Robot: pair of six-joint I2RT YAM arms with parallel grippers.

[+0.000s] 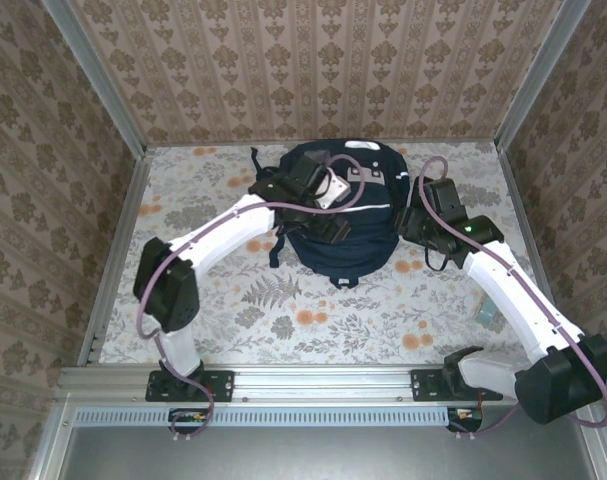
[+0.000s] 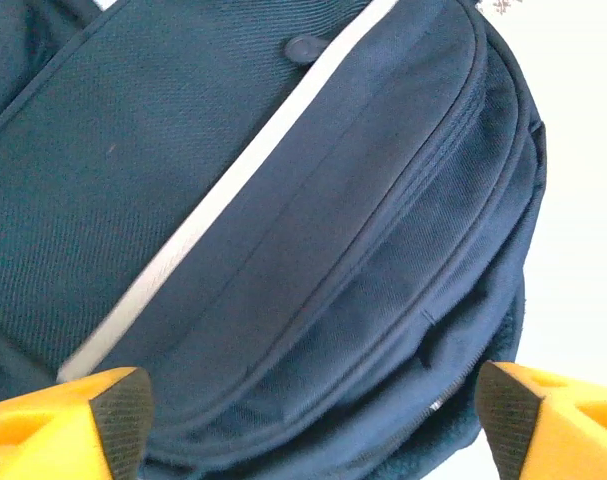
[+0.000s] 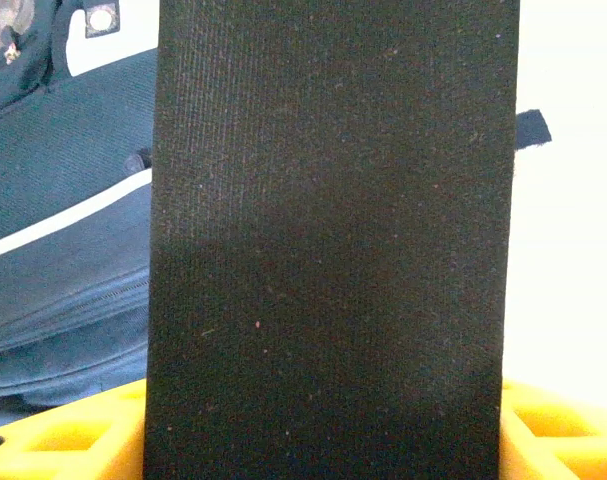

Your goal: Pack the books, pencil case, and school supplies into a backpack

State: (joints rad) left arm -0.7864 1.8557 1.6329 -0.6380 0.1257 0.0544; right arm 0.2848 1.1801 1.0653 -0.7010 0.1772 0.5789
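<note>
Pencil-case step in hand. Right hand (image 3: 323, 425) grips the pencil case (image 3: 328, 230) beside the backpack (image 1: 335, 252). Left hand (image 2: 313, 400) is open above its closed-looking pocket. Next move likely requires opening a compartment.

No writing, number or brand mark can be read anywhere. The backpack (image 1: 355, 250) has a pale grey patch (image 1: 371, 172) past the left end effector (image 2: 308, 425), too small to tell any print. The black pencil case (image 3: 328, 240) in the right end effector (image 3: 323, 430) shows only plain weave. A white tab (image 3: 101, 20) up and to its left is blurred.
</note>
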